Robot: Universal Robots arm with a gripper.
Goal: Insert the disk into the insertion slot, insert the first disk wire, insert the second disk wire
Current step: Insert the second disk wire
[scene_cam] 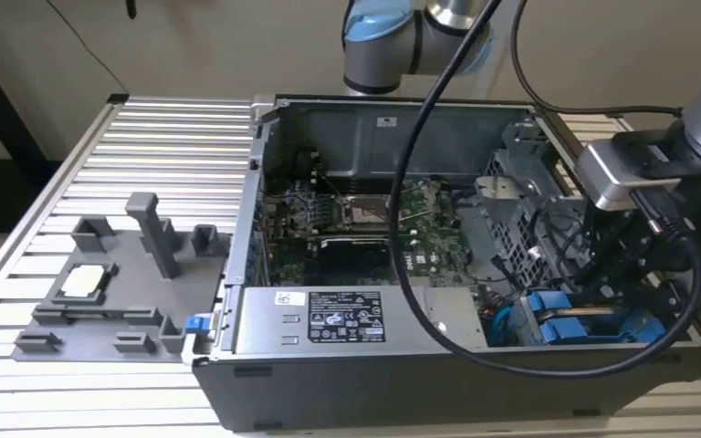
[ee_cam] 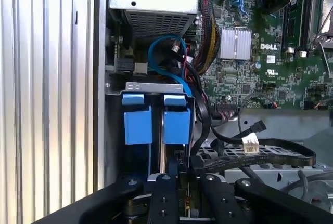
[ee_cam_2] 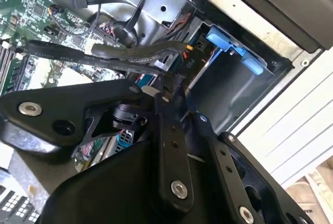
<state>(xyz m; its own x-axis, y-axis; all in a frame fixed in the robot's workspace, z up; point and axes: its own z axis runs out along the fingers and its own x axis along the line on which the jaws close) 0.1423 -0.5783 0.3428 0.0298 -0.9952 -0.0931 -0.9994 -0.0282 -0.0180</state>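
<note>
The insertion slot (ee_cam: 156,86) is the dark grey bay in the case's front corner, at the exterior view's lower right (scene_cam: 576,324). Blue carrier plastic of the disk (ee_cam: 177,125) sits inside it, beside another blue tab (ee_cam: 138,125); the silver body is hidden. My gripper (ee_cam: 180,164) hangs right at the bay's open end, its black fingers (ee_cam_2: 167,130) drawn together on a small dark connector of a disk wire (ee_cam: 179,154). A second black wire with a connector (ee_cam_2: 184,52) lies loose beside the slot (ee_cam_2: 244,83). The wrist (scene_cam: 643,173) stands over that corner.
The grey labelled power-supply box (scene_cam: 326,318) lies next to the bay, the green motherboard (scene_cam: 363,214) behind it. Loose black and blue cables (ee_cam: 171,52) crowd the space around the bay. A grey fixture (scene_cam: 120,292) stands on the slatted table (scene_cam: 156,137) outside the case.
</note>
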